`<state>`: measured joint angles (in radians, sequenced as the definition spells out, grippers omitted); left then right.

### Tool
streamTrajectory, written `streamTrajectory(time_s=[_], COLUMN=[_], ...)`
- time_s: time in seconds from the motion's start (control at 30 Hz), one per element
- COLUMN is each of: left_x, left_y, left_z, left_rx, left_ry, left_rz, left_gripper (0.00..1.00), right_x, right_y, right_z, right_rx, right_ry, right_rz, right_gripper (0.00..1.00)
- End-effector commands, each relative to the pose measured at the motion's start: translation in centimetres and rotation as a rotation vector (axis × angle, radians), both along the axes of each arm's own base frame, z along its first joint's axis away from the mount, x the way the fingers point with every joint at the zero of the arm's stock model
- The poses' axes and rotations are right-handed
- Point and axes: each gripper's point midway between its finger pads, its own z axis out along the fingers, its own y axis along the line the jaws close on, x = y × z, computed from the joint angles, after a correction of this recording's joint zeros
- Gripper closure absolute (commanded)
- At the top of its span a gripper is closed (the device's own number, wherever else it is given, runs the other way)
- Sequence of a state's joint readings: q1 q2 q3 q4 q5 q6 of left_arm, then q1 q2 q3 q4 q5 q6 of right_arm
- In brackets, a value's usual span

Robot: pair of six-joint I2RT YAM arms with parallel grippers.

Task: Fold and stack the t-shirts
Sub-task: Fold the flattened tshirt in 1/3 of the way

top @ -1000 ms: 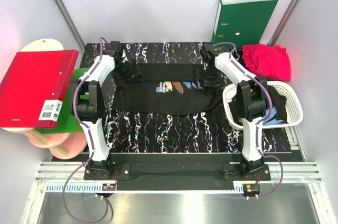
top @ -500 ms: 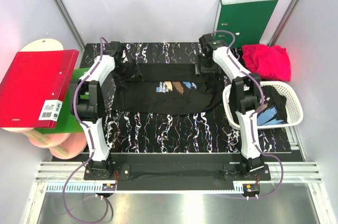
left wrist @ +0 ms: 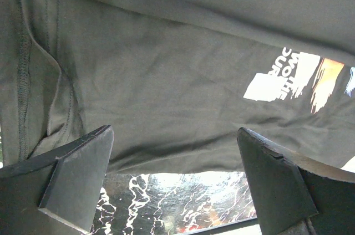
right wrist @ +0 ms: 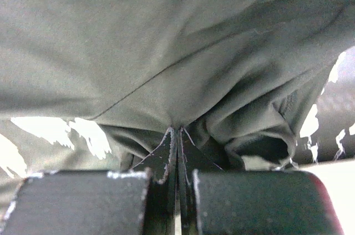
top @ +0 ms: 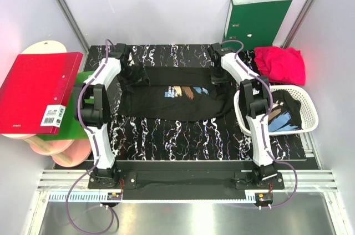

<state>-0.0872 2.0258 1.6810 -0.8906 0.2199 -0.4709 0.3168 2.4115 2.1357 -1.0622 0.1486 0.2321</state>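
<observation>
A black t-shirt (top: pixel 172 102) with a tan, white and blue chest print lies spread across the marbled mat. My left gripper (top: pixel 132 74) is over its left end and open; in the left wrist view the jaws (left wrist: pixel 173 135) straddle the hem of the cloth (left wrist: pixel 166 74) without closing on it. My right gripper (top: pixel 218 73) is at the shirt's far right corner. In the right wrist view its jaws (right wrist: pixel 178 131) are shut, pinching a bunched fold of the black cloth (right wrist: pixel 166 41). A crimson-pink t-shirt (top: pixel 282 63) lies crumpled at the back right.
A white lattice basket (top: pixel 312 114) at the right holds another black printed t-shirt (top: pixel 283 114). A green binder (top: pixel 256 19) stands against the back wall. A red binder (top: pixel 36 91) lies over a green one and wooden boards at the left.
My right gripper moved toward the far edge of the shirt's right end and closed from wide open onto the cloth. The left arm stayed put.
</observation>
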Motion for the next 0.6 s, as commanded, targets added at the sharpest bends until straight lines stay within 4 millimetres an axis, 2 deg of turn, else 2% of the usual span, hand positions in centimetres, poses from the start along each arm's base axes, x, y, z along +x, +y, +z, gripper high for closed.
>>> streamTrajectory(time_s=[0.0,0.1,0.13,0.17,0.2,0.23,0.3,0.33,0.4,0.5,0.57], left_x=[1.5,1.5,1.4,1.4,1.3,1.3,1.3,1.3,1.2,1.3,1.2], left_y=[-0.4,-0.4,-0.5,-0.5,-0.5,-0.6,-0.8,-0.7,-0.9,-0.9,-1.0], left_z=[1.2,1.2,1.2,1.1,1.1,1.0,1.0,1.0,1.0,1.1,1.2], left_rx=[-0.003,-0.003,-0.002,-0.002,-0.004,-0.005,-0.007,-0.006,-0.007,-0.009,-0.007], left_ry=[-0.053,-0.055,-0.052,-0.052,-0.048,-0.049,-0.047,-0.048,-0.046,-0.05,-0.053], left_rz=[-0.014,-0.015,-0.017,-0.017,-0.017,-0.021,-0.025,-0.028,-0.029,-0.03,-0.037], left_gripper=[0.01,0.01,0.01,0.01,0.01,0.01,0.01,0.01,0.01,0.01,0.01], right_x=[-2.4,-4.4,-5.2,-5.6,-5.9,-6.1,-6.2,-6.0,-5.6,-4.0,-3.0], right_y=[-0.7,-0.5,-0.3,-0.2,-0.3,-0.3,-0.3,-0.3,-0.4,-0.5,-0.4], right_z=[4.3,4.2,4.0,4.0,3.8,3.8,3.8,4.1,4.4,4.8,4.3], right_rx=[0.007,0.039,0.056,0.061,0.061,0.065,0.067,0.067,0.061,0.048,0.043], right_ry=[-0.003,0.045,0.068,0.079,0.087,0.087,0.08,0.064,0.044,-0.01,-0.018], right_rz=[-0.018,-0.025,-0.021,-0.014,-0.013,-0.01,-0.007,-0.009,-0.012,-0.019,-0.021], right_gripper=[1.0,0.97,0.88,0.73,0.45,0.3,0.07,0.0,0.0,0.04,0.08])
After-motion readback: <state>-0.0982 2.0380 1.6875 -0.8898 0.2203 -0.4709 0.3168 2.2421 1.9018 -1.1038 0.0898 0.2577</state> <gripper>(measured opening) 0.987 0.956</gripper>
